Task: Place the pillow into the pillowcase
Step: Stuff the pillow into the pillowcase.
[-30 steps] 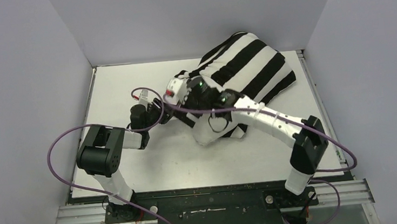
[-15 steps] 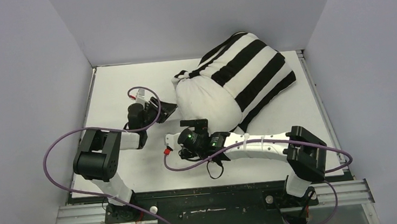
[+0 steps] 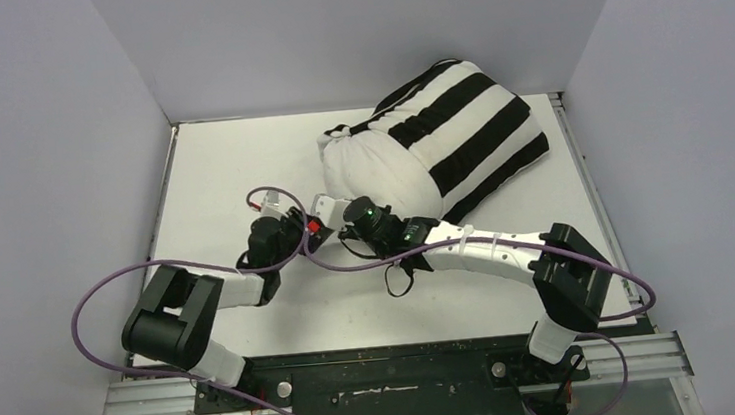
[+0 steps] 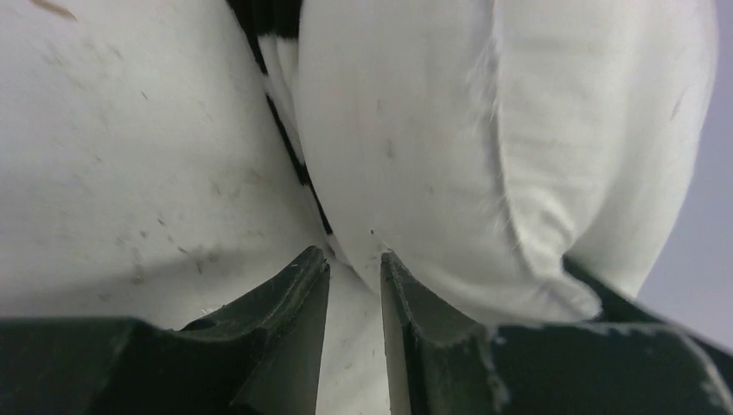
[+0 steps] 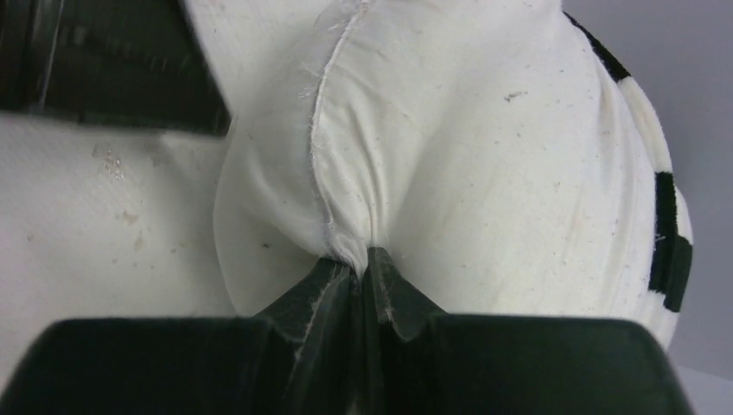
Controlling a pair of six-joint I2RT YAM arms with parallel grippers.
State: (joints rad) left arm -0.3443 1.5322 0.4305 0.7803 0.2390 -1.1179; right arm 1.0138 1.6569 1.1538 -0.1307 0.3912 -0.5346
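K: Off-white textured cloth, the pillow (image 3: pixel 377 171), shows bare only at its near-left end. The rest sits inside the black-and-white striped pillowcase (image 3: pixel 467 124).

M: Where is the bundle?

K: On the far right part of the table (image 3: pixel 230 169), near the back wall (image 3: pixel 328 30). The case mouth is bunched around the pillow.

M: Right gripper?

K: The right gripper (image 5: pixel 361 258) is at the bare end. In the wrist view its jaws are closed on a small pinch of pillow fabric, right on the stitched seam, and the cloth puckers into the tips. A striped edge shows at the right of that view.

M: Left gripper?

K: The left gripper (image 4: pixel 352 259) is above the table, just beside the right one. Its tips are at the side of the pillow's bare end. The jaws stand a narrow gap apart. A thin strip of striped hem runs down toward that gap. Cannot tell whether any cloth lies between the pads.

M: Arms?

K: Both reach in from the near edge and converge at the pillow's near-left corner. Purple cables (image 3: pixel 100 291) loop off the left arm.
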